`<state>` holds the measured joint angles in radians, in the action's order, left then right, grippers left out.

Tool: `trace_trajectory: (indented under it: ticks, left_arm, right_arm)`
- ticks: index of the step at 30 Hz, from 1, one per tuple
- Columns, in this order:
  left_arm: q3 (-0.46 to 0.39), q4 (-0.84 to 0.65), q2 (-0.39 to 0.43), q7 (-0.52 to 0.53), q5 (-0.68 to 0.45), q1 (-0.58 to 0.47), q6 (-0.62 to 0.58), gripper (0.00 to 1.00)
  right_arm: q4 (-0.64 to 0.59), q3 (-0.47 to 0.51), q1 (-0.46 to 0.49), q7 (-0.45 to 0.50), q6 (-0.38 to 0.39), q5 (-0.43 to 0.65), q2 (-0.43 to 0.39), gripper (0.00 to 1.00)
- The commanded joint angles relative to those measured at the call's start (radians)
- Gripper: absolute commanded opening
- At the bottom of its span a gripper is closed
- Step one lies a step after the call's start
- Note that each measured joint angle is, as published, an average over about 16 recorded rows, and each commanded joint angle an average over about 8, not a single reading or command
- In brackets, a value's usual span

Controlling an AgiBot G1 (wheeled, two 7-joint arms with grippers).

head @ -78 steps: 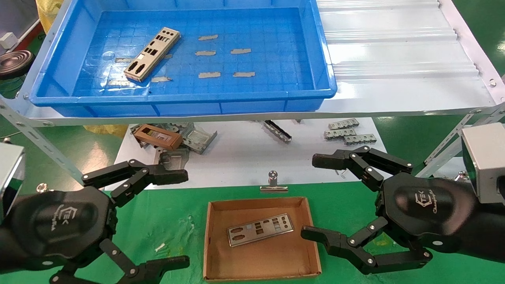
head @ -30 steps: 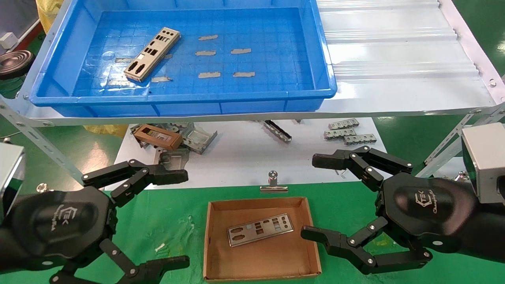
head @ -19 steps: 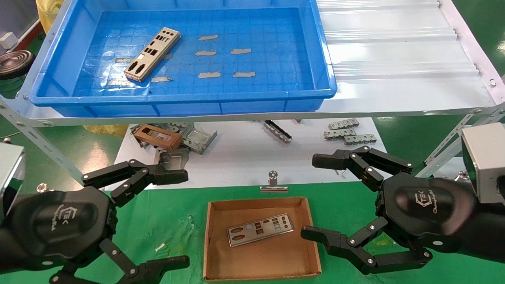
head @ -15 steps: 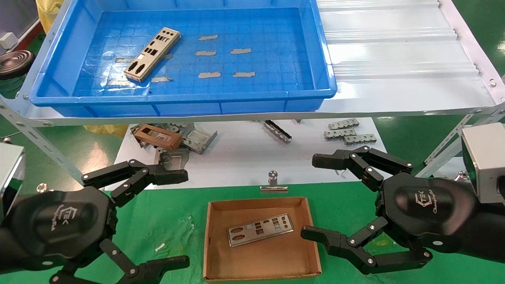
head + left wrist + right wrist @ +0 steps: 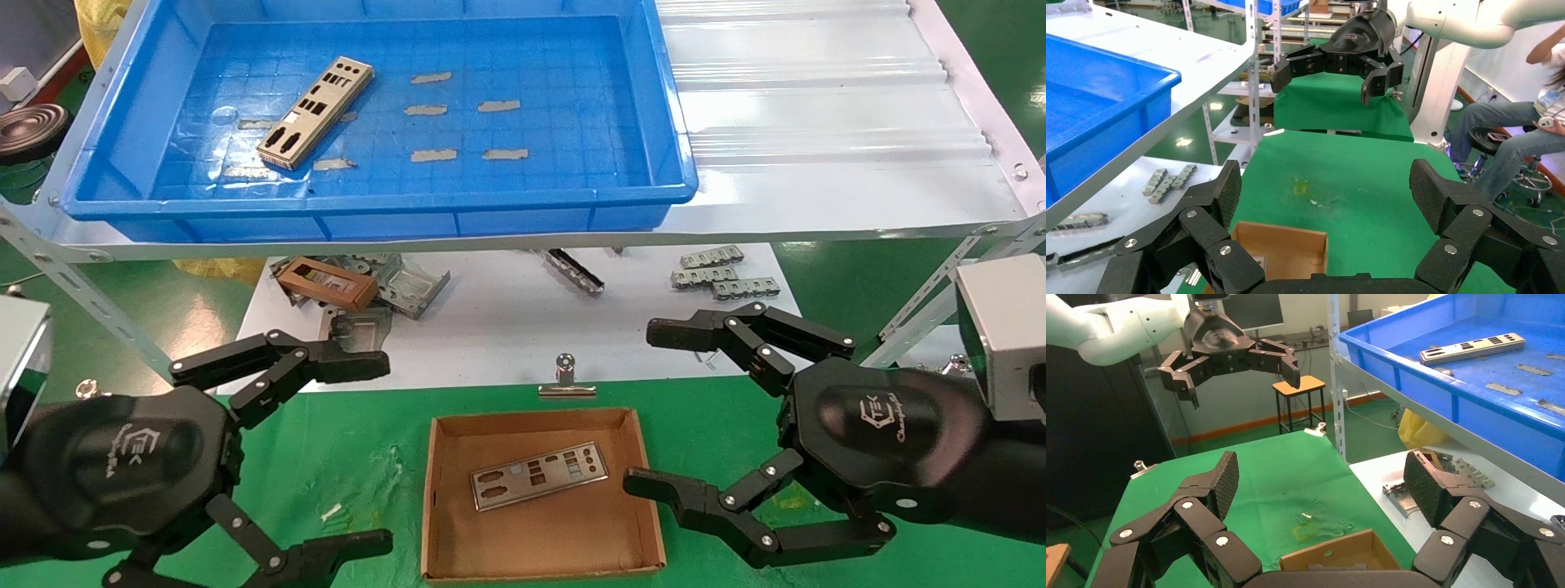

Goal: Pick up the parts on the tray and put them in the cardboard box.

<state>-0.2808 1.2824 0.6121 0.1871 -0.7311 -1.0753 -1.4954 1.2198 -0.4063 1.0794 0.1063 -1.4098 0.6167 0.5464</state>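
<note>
**Desk:** What is lying along the edges, and how much room is showing?

**Photographer:** The tray (image 5: 131,122) is sitting on a white corrugated sheet (image 5: 817,122) on the upper shelf, its near rim running just behind the shelf's front lip. The sheet's right half is lying bare. On the white lower shelf, a brown frame-like piece (image 5: 327,282) and grey brackets (image 5: 719,273) are resting. A metal clip (image 5: 564,377) is standing at the seam where the white surface meets the green cloth (image 5: 351,441). The cardboard box (image 5: 645,498) is sitting on the cloth between the two grippers, with green cloth showing on both sides of it.

**Desk:** And the arms?

**Photographer:** The left gripper (image 5: 372,449) is hovering left of the box, jaws spread wide and holding nothing. The right gripper (image 5: 654,408) is hovering at the box's right wall, jaws equally wide and empty, its lower finger reaching just over that wall.

**Desk:** What are the containers holding?

**Photographer:** One part (image 5: 316,112) is lying diagonally on the tray's grid floor, towards the left, among small grey strips (image 5: 433,154). A second part (image 5: 539,474) is lying flat in the box, slightly tilted, near the middle and touching no wall.

**Desk:** How are the parts looking?

**Photographer:** Both are showing as thin silvery rectangles punched with small oval and rectangular openings; the one in the tray is reading slightly warmer in tone.
</note>
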Motion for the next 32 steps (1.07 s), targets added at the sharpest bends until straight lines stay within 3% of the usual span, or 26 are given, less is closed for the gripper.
trace_trajectory:
  ticks: [1,32]
  left_arm:
    - [0.0,0.0,0.0,0.0,0.0,0.0,0.0,1.0]
    - [0.0,0.0,0.0,0.0,0.0,0.0,0.0,1.0]
  right_arm:
    - [0.0,0.0,0.0,0.0,0.0,0.0,0.0,1.0]
    - [0.0,0.0,0.0,0.0,0.0,0.0,0.0,1.0]
